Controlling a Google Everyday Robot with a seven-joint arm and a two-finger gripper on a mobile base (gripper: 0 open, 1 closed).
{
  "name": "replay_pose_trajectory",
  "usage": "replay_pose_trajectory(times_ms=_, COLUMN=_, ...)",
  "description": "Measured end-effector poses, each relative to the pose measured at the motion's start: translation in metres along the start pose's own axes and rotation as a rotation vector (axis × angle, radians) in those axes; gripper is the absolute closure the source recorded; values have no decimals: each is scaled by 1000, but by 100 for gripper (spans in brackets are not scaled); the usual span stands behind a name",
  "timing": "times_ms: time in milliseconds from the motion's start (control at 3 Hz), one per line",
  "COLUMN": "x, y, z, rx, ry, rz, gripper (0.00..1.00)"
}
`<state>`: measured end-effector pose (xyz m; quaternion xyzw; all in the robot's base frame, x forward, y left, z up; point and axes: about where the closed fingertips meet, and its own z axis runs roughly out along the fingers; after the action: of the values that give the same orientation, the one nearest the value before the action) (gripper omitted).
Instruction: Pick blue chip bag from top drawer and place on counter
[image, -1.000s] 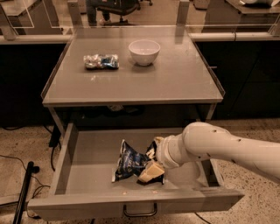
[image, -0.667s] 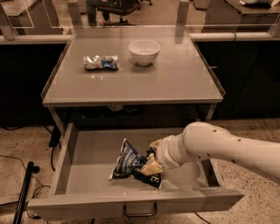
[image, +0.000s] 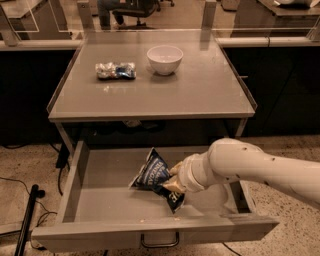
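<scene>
The top drawer (image: 100, 202) stands pulled open below the counter (image: 200, 92), its dark pull handle (image: 160, 243) on the front panel. The blue chip bag (image: 151, 175), dark navy with white lettering, is tilted up inside the drawer near its middle. My gripper (image: 174, 181) reaches into the drawer from the right on a white arm (image: 250, 167) and is shut on the bag's right end. The bag's lower right corner hangs below the fingers.
A white bowl (image: 164, 59) and a small silver-and-blue packet (image: 116, 70) sit at the back of the counter. The counter has low raised rims along its sides. A black pole (image: 27, 220) and cables are on the floor at the left.
The gripper has closed on the bag's right end, and the bag has tipped up and shifted a little inside the drawer. The arm has barely moved.
</scene>
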<state>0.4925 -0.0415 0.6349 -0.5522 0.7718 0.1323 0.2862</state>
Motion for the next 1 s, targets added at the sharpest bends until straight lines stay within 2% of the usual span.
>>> replay_pose_trajectory(times_ms=333, x=-3, y=-1, z=-7, rx=0, ry=14, rz=-15, gripper=100)
replay_pose_trajectory(times_ms=667, x=-8, y=-4, z=-33, rx=24, ry=14, rz=-30, gripper=100)
replay_pose_trajectory(times_ms=1000, x=-25, y=-10, z=-78, rx=60, ry=-16, rz=-65, gripper=100)
